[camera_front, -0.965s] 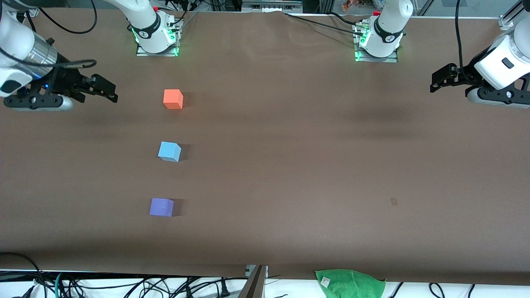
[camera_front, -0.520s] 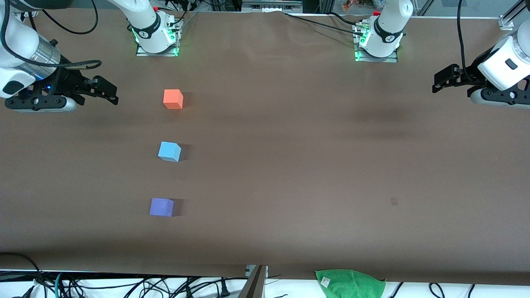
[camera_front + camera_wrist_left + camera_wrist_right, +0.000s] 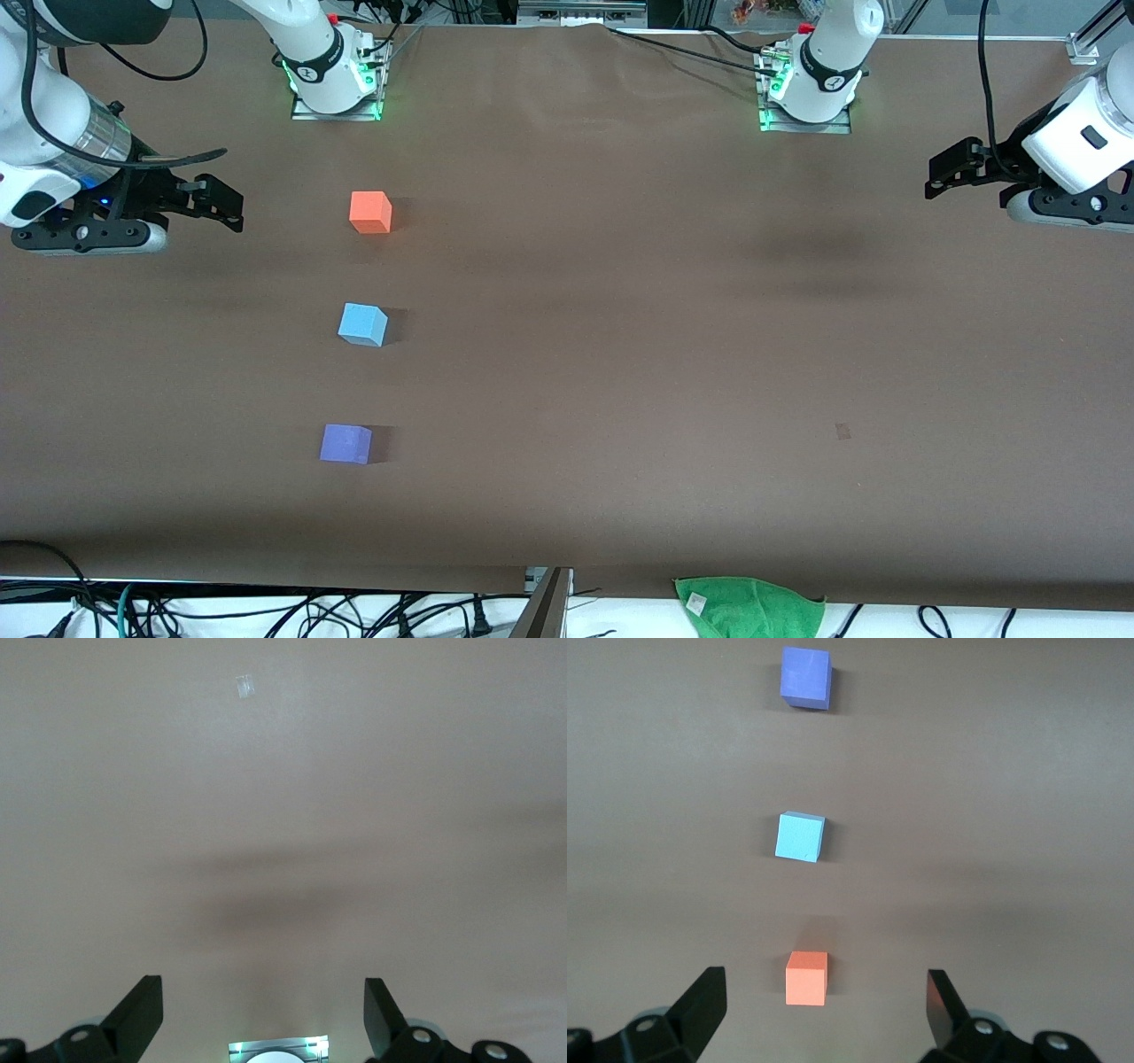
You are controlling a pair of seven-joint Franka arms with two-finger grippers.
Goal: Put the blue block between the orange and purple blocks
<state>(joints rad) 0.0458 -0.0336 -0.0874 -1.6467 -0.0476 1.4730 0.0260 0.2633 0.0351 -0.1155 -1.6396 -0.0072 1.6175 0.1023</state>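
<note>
Even overhead light leaves the brown table [image 3: 620,354] dim and free of glare. Each block, such as the blue block [image 3: 362,324], throws a short soft shadow toward the left arm's end. The left wrist view looks washed out, crossed by blurred dark bands.

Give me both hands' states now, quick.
Left hand: open, holding nothing, over bare table at the left arm's end.
Right hand: open, holding nothing, beside the orange block.
</note>
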